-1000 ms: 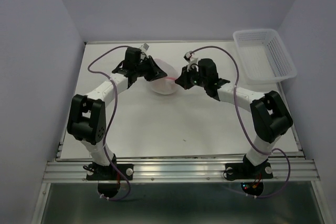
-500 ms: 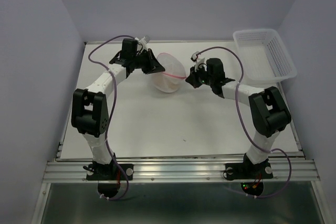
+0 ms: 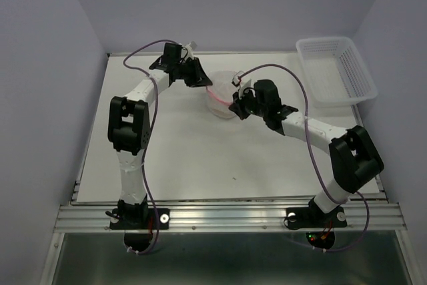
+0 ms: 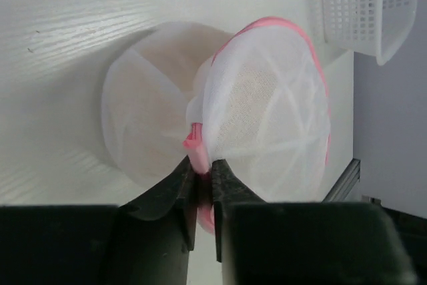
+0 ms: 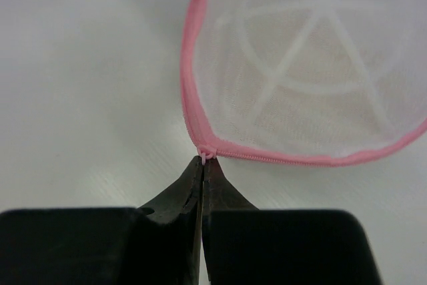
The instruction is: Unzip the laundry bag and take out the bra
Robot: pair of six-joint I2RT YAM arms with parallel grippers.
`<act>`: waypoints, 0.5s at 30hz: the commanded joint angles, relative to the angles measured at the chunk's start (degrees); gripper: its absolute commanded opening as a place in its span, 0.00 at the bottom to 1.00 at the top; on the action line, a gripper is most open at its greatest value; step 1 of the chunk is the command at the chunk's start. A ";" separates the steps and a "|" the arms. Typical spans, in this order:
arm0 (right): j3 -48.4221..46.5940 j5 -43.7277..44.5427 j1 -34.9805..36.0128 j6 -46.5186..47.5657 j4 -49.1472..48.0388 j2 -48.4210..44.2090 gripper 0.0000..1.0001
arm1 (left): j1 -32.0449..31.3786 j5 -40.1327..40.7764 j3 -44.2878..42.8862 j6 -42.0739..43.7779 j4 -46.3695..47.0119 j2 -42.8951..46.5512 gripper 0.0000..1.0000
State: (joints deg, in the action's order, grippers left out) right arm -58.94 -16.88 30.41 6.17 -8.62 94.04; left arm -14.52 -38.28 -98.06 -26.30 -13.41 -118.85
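Bag (image 3: pixel 221 95) far-middle on surface (image 3: pixel 200 158) — left gripper (image 4: pixel 200 173) clamped on its pink rim, right gripper (image 5: pixel 202 163) pinched on zipper pull (image 5: pixel 207 154) — beige bra (image 5: pixel 300 78) dimly inside mesh

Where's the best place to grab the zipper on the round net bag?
The pink pull tab jutting from the laundry bag at its rim corner. Come from outside the rim, in line with the tab, like the right claw pinching it; nothing else sticks out.
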 commanded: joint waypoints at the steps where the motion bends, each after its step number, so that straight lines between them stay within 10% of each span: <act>1: 0.23 -3.67 4.12 -3.09 3.25 -4.04 0.01 | 0.90 1.46 -6.09 0.91 3.48 0.90 0.47; 5: -1.35 -2.81 4.13 -8.78 3.09 -3.25 0.01 | 0.73 1.19 -2.24 0.91 4.79 4.57 0.86; 15: -1.18 -0.34 5.71 -10.31 2.29 -0.96 0.01 | -0.68 4.53 22.36 -4.28 12.35 18.64 0.95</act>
State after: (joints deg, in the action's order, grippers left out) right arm -58.98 -17.52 35.07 -3.11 -5.39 92.95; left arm -14.11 -34.81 -81.17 -28.25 -6.09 -106.15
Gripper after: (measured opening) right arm 0.021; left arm 0.940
